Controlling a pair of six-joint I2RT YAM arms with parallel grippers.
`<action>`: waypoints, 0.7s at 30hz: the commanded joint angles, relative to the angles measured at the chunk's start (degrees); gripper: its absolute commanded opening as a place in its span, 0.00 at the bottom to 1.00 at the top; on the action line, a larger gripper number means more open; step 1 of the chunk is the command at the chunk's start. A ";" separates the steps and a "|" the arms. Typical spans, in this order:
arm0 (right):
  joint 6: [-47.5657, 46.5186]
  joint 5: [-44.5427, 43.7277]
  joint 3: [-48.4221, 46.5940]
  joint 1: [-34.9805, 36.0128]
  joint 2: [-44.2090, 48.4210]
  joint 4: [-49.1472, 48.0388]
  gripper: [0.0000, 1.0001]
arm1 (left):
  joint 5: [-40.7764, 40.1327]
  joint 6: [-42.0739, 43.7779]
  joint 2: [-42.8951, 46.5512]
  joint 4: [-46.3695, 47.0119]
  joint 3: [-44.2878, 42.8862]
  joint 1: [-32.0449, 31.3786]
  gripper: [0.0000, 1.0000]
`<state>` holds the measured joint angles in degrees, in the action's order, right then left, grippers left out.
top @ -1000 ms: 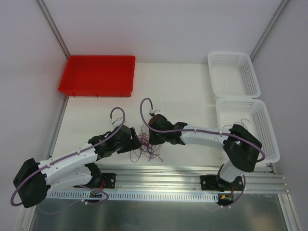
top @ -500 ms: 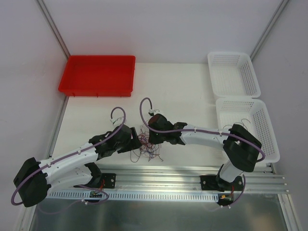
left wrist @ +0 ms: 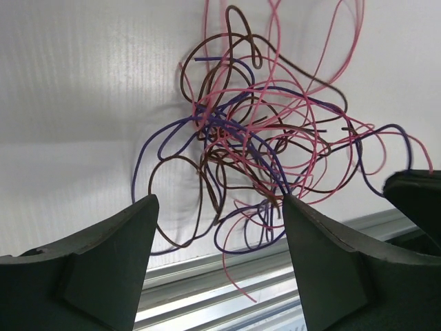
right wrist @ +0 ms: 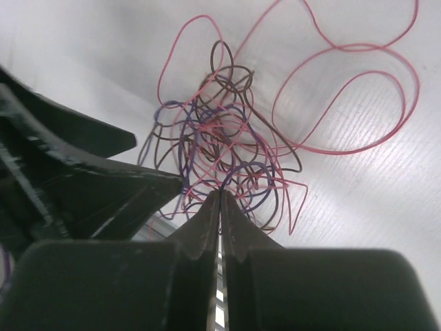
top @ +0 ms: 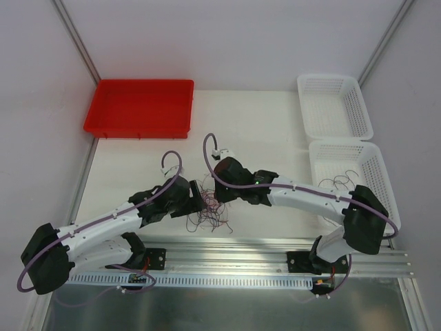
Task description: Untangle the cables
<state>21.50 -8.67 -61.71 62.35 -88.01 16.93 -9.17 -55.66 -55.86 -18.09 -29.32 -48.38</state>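
The cables (top: 211,211) lie as one small tangle of purple, pink and dark brown hair-thin loops near the table's front edge. Seen from the left wrist, the tangle (left wrist: 255,145) sits just ahead of my left gripper (left wrist: 219,207), which is open with a few loose loops between its fingertips. That left gripper (top: 198,200) is at the tangle's left side. My right gripper (right wrist: 220,193) is shut, its tips pressed together at the near edge of the tangle (right wrist: 227,145), where purple and pink strands run into them. From above, the right gripper (top: 213,199) reaches in from the right.
A red tray (top: 141,107) stands at the back left. Two white baskets (top: 334,103) (top: 381,186) line the right side, and the nearer one holds a few dark wire loops (top: 339,183). An aluminium rail (top: 234,249) runs just below the tangle.
My right gripper's jaws have closed at the tangle, and the right arm's elbow has swung out to the right. The left gripper has edged slightly closer to the tangle.
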 commanded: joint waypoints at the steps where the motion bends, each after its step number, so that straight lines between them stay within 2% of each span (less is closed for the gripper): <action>1: -2.60 -1.79 -4.03 0.32 4.94 4.60 0.01 | 2.22 1.61 0.39 1.83 -2.67 -0.05 0.73; 9: -3.74 -0.13 -5.00 0.23 10.66 4.96 0.01 | 2.84 1.96 1.01 3.93 -3.02 -0.05 0.74; 15: -3.92 2.24 -5.61 0.23 11.98 3.99 0.01 | 2.84 1.70 -4.25 6.39 -5.66 -0.14 0.74; 21: -4.18 4.01 -5.70 0.49 12.95 2.93 0.01 | 3.89 1.52 -13.39 9.56 -8.99 -0.14 0.72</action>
<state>18.31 -6.15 -64.73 62.41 -77.71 21.30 -6.42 -54.59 -66.19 -11.38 -35.40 -48.38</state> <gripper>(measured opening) 0.013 0.725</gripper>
